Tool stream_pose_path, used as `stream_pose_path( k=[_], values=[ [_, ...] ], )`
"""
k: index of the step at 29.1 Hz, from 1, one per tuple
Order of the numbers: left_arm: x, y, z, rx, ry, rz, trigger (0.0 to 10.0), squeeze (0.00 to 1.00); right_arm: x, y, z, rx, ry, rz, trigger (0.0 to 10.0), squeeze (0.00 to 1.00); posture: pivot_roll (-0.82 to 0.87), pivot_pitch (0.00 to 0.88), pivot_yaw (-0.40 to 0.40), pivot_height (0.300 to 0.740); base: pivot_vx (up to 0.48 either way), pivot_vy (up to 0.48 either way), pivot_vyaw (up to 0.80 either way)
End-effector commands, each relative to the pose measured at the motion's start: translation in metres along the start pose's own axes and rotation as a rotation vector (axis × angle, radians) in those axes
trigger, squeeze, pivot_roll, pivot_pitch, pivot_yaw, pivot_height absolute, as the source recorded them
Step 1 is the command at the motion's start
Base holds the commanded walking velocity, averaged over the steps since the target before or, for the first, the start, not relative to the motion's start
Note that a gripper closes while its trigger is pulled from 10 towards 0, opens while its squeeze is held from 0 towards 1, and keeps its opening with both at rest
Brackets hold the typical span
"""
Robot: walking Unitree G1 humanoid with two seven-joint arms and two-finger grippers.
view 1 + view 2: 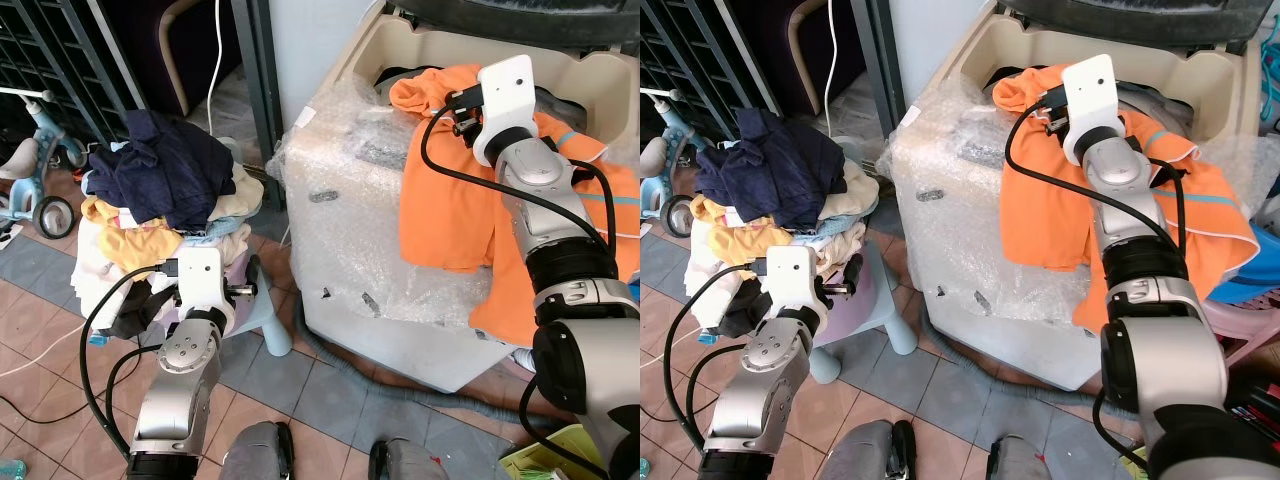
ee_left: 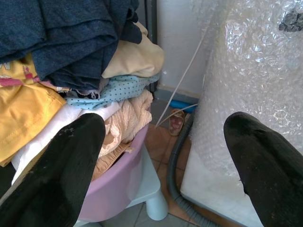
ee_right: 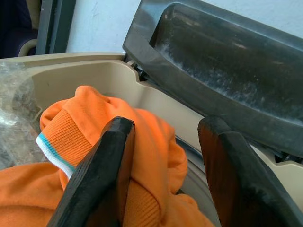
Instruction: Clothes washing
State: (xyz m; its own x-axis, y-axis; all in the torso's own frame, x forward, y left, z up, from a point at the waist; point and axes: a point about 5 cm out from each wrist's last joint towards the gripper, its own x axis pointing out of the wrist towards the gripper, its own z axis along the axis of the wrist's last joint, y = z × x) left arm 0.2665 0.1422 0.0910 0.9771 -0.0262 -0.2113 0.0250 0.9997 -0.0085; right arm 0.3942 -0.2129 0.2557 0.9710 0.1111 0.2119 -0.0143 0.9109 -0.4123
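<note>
Left eye view: right tool (image 1: pixel 462 108) reached over the rim of the beige top-loading washing machine wrapped in bubble wrap (image 1: pixel 370 200), above the orange knit garment with light-blue trim (image 1: pixel 450 200), draped half in the tub, half down the front. Left tool (image 1: pixel 245 290) low beside the heap of mixed clothes in the lilac plastic tub on the light-blue stool.

Left wrist view: fingers (image 2: pixel 61 170) spread wide, holding nothing.

Right wrist view: fingers (image 3: pixel 102 170) parted, garment bunched between, not clamped.

Likely step: loading the garment. Next: closing on the fabric and pushing the hanging part into the tub.
</note>
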Motion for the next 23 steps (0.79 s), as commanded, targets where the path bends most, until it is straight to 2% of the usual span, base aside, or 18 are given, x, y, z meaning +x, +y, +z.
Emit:
stream_pose_path(
  k=[1, 3, 5, 6, 7, 10, 11, 12, 13, 14, 15, 16, 17, 18, 20, 21, 22, 23],
  values=[
    [-0.001, 0.003, 0.003, 0.008, -0.005, 0.015, 10.0, 0.0, -0.004, -0.005, 0.011, 0.032, -0.069, 0.003, 10.0, 1.0, -0.04, 0.13, 0.05, 0.74, 0.0, 0.0, 0.0],
    [-0.001, 0.003, 0.003, 0.009, -0.007, 0.015, 10.0, 0.0, -0.013, -0.006, 0.012, 0.048, -0.113, 0.038, 10.0, 1.0, -0.03, 0.128, 0.05, 0.74, 0.0, 0.0, 0.0],
    [-0.002, 0.003, 0.003, 0.011, -0.01, 0.015, 10.0, 0.0, -0.03, 0.002, 0.007, 0.044, -0.125, 0.171, 10.0, 1.0, -0.04, 0.127, 0.052, 0.74, 0.0, 0.0, 0.0],
    [-0.002, 0.003, 0.003, 0.012, -0.009, 0.015, 10.0, 0.0, -0.046, 0.007, 0.005, -0.035, -0.137, 0.284, 10.0, 1.0, -0.04, 0.128, 0.056, 0.74, 0.0, 0.0, 0.0],
    [-0.002, 0.003, 0.003, 0.012, -0.009, 0.015, 10.0, 0.0, -0.049, 0.007, 0.005, -0.062, -0.137, 0.306, 10.0, 1.0, -0.04, 0.128, 0.056, 0.74, 0.0, 0.0, 0.0],
    [-0.001, 0.002, 0.002, 0.014, -0.007, 0.0, 10.0, 0.0, -0.063, -0.006, 0.002, -0.088, -0.103, 0.363, 10.0, 1.0, -0.06, 0.127, 0.061, 0.74, 0.0, 0.0, 0.0],
    [-0.001, 0.002, 0.002, 0.014, -0.007, 0.0, 10.0, 0.0, -0.063, -0.006, 0.002, -0.088, -0.103, 0.363, 10.0, 1.0, -0.06, 0.127, 0.061, 0.74, 0.0, 0.0, 0.0],
    [0.0, 0.001, 0.003, 0.014, -0.008, -0.004, 10.0, 0.0, -0.067, -0.014, 0.0, -0.127, -0.077, 0.351, 10.0, 1.0, -0.07, 0.125, 0.062, 0.74, 0.0, 0.0, 0.0],
    [0.0, -0.001, 0.003, 0.012, -0.01, -0.007, 10.0, 0.0, -0.071, -0.023, -0.005, -0.176, -0.037, 0.334, 10.0, 0.93, -0.07, 0.124, 0.061, 0.74, 0.0, 0.0, 0.0],
    [0.001, -0.001, 0.003, 0.011, -0.011, -0.01, 10.0, 0.0, -0.074, -0.031, -0.011, -0.218, 0.01, 0.305, 10.0, 0.93, -0.07, 0.123, 0.061, 0.74, 0.0, 0.0, 0.0],
    [0.001, -0.002, 0.004, 0.011, -0.012, -0.011, 10.0, 0.0, -0.076, -0.036, -0.015, -0.242, 0.04, 0.287, 10.0, 0.55, -0.07, 0.123, 0.061, 0.74, 0.0, 0.0, 0.0],
    [0.001, -0.002, 0.004, 0.011, -0.012, -0.011, 10.0, 0.0, -0.076, -0.036, -0.015, -0.242, 0.04, 0.287, 10.0, 0.55, -0.07, 0.123, 0.061, 0.74, 0.0, 0.0, 0.0],
    [0.002, -0.003, 0.003, 0.01, -0.011, -0.013, 10.0, 0.0, -0.077, -0.045, -0.024, -0.243, 0.096, 0.234, 10.0, 0.1, -0.08, 0.122, 0.061, 0.74, 0.0, 0.0, 0.0],
    [0.002, -0.004, 0.003, 0.008, -0.009, -0.018, 10.0, 0.0, -0.082, -0.054, -0.042, -0.256, 0.221, 0.17, 10.0, 0.0, -0.08, 0.121, 0.06, 0.74, 0.0, 0.0, 0.0],
    [0.003, -0.004, 0.003, 0.008, -0.009, -0.02, 10.0, 0.0, -0.085, -0.054, -0.049, -0.254, 0.265, 0.159, 10.0, 0.0, -0.08, 0.121, 0.06, 0.74, 0.0, 0.0, 0.0],
    [0.003, -0.005, 0.003, 0.008, -0.009, -0.021, 10.0, 0.0, -0.086, -0.053, -0.054, -0.24, 0.29, 0.16, 4.5, 0.0, -0.07, 0.12, 0.059, 0.74, 0.0, 0.0, 0.0],
    [0.003, -0.005, 0.003, 0.008, -0.009, -0.02, 10.0, 0.0, -0.087, -0.05, -0.058, -0.214, 0.308, 0.169, 4.5, 0.0, -0.07, 0.12, 0.059, 0.74, 0.0, 0.0, 0.0],
    [0.002, -0.005, 0.003, 0.007, -0.008, -0.019, 10.0, 0.0, -0.089, -0.044, -0.063, -0.172, 0.33, 0.188, 0.0, 0.0, -0.07, 0.119, 0.057, 0.74, 0.0, 0.0, 0.0]
  ],
)
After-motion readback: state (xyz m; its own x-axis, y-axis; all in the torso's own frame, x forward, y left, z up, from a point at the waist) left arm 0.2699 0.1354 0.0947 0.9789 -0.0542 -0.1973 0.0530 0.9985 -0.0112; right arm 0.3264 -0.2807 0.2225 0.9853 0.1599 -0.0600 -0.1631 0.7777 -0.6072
